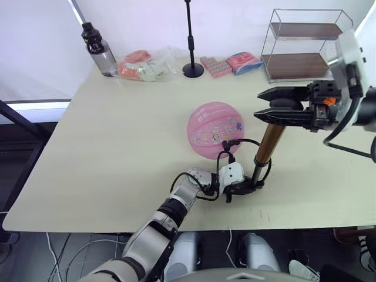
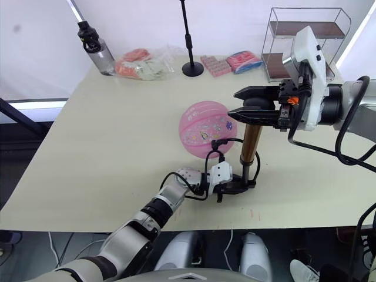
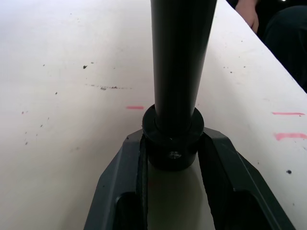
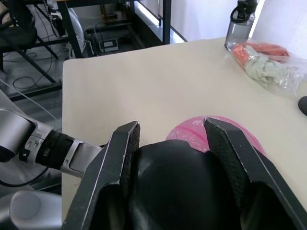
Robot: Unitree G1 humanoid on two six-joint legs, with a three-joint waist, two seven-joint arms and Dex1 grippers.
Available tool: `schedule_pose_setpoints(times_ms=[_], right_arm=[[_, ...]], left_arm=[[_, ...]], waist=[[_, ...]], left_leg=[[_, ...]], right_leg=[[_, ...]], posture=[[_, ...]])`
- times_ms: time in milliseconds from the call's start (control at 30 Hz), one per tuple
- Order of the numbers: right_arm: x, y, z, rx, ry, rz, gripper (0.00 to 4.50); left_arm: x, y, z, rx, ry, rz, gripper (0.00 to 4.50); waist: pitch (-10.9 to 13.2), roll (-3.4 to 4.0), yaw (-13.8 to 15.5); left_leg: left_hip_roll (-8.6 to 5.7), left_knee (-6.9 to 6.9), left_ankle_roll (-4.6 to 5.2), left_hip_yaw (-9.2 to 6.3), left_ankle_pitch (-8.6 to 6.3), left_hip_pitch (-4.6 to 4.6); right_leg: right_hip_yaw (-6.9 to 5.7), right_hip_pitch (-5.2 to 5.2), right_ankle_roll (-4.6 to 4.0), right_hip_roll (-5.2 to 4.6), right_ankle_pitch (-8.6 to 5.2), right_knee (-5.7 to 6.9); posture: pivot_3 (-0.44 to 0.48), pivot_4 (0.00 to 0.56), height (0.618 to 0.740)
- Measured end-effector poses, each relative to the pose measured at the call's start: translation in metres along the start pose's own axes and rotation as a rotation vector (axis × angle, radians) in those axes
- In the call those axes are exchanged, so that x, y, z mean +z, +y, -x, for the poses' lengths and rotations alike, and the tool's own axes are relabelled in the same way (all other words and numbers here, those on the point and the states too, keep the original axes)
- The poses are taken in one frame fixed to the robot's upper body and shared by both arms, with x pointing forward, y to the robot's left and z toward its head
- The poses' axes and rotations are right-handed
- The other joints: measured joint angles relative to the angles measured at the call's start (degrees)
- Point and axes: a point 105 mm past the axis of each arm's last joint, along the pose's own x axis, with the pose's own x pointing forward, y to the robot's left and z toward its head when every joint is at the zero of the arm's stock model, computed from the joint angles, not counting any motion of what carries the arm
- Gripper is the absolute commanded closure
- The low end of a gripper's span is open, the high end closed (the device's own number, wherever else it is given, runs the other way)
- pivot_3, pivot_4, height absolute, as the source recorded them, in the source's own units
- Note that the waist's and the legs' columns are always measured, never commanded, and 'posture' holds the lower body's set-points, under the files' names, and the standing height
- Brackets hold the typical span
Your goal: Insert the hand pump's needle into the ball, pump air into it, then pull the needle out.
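The pink ball [image 1: 215, 129] rests near the middle of the table. Just to its right the hand pump [image 1: 269, 143] stands upright, bronze barrel showing. My left gripper [image 1: 249, 187] is shut on the pump's black bottom cap [image 3: 172, 146] at table level. My right gripper [image 1: 262, 104] is shut on the black handle [image 4: 182, 187] at the top of the pump. The thin black hose [image 1: 245, 141] loops from the pump's foot to a black fitting [image 1: 227, 143] against the ball's lower right side. The needle itself is hidden.
Along the far edge stand a water bottle [image 1: 100, 50], bagged items [image 1: 144, 66], a black stand [image 1: 192, 41], flat packets [image 1: 232, 63] and a wire shelf [image 1: 302, 44]. The table's front edge [image 1: 176, 226] runs close behind my left forearm.
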Motion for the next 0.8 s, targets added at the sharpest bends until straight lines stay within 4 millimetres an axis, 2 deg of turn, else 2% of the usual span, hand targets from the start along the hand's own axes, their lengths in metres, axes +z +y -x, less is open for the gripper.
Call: schedule_pose_setpoints(times_ms=[100, 167, 267, 300, 400, 433, 533, 733, 800], right_arm=[[-0.009, 0.015, -0.004, 0.016, -0.052, 0.023, 2.87], [-0.02, 0.017, -0.003, -0.008, -0.052, 0.017, 2.87], [-0.039, 0.017, -0.002, -0.056, -0.03, 0.005, 2.87], [-0.052, 0.016, -0.001, -0.084, -0.013, -0.004, 2.87], [-0.066, 0.015, 0.0, -0.108, 0.013, -0.014, 2.87], [-0.077, 0.017, -0.001, -0.114, 0.024, -0.026, 2.87], [-0.087, 0.019, -0.003, -0.117, 0.03, -0.03, 2.87], [-0.125, 0.026, -0.015, -0.145, 0.037, -0.061, 2.87], [-0.131, 0.026, -0.016, -0.151, 0.045, -0.065, 2.87]], left_arm=[[-0.003, -0.001, 0.0, 0.005, 0.008, 0.005, 3.43], [-0.006, 0.0, 0.002, 0.012, 0.017, 0.011, 3.43], [-0.01, -0.001, 0.003, 0.02, 0.026, 0.021, 3.43], [-0.012, -0.001, 0.003, 0.027, 0.029, 0.027, 3.43], [-0.013, -0.001, 0.004, 0.029, 0.032, 0.027, 3.43], [-0.013, -0.001, 0.005, 0.029, 0.033, 0.03, 3.43], [-0.014, -0.002, 0.004, 0.026, 0.034, 0.03, 3.43], [-0.016, -0.004, 0.006, 0.026, 0.037, 0.029, 3.43], [-0.016, -0.004, 0.007, 0.025, 0.038, 0.027, 3.43]], waist=[[-0.2, -0.44, 0.0], [-0.5, -0.88, -0.1], [-0.7, -1.14, -0.1], [-0.7, -1.18, -0.2], [-0.8, -1.15, -0.3], [-0.9, -1.21, -0.2], [-1.0, -1.25, -0.1], [-1.3, -1.47, -0.2], [-1.3, -1.45, -0.2]], left_leg=[[0.04, 0.02, 0.03, 0.11, -0.01, 0.15], [0.08, 0.01, 0.23, 0.13, -0.13, 0.28], [0.18, -0.03, 0.29, 0.15, -0.19, 0.79], [0.25, -0.08, 0.3, 0.15, -0.22, 1.14], [0.32, -0.08, 0.3, 0.15, -0.23, 1.18], [0.37, -0.09, 0.29, 0.1, -0.22, 1.2], [0.37, -0.11, 0.29, 0.1, -0.22, 1.2], [0.39, -0.16, 0.28, 0.08, -0.23, 1.25], [0.41, -0.17, 0.28, 0.08, -0.23, 1.26]], right_leg=[[0.13, 0.06, 0.05, 0.06, -0.02, 0.04], [0.17, 0.16, 0.05, 0.1, -0.02, 0.07], [0.23, 0.56, 0.05, 0.16, -0.06, 0.07], [0.24, 0.84, 0.07, 0.18, -0.1, 0.03], [0.29, 0.83, 0.09, 0.22, -0.12, 0.04], [0.28, 0.84, 0.03, 0.29, -0.14, 0.04], [0.29, 0.84, -0.01, 0.32, -0.15, 0.04], [0.39, 0.83, -0.07, 0.4, -0.19, 0.02], [0.4, 0.82, -0.09, 0.42, -0.2, 0.02]], posture=[[0.0, 0.15, 0.74], [0.0, 0.15, 0.74], [0.0, 0.15, 0.74], [0.0, 0.15, 0.74], [0.0, 0.15, 0.74], [0.0, 0.15, 0.74], [0.0, 0.15, 0.74], [0.0, 0.15, 0.74], [0.0, 0.15, 0.74]])
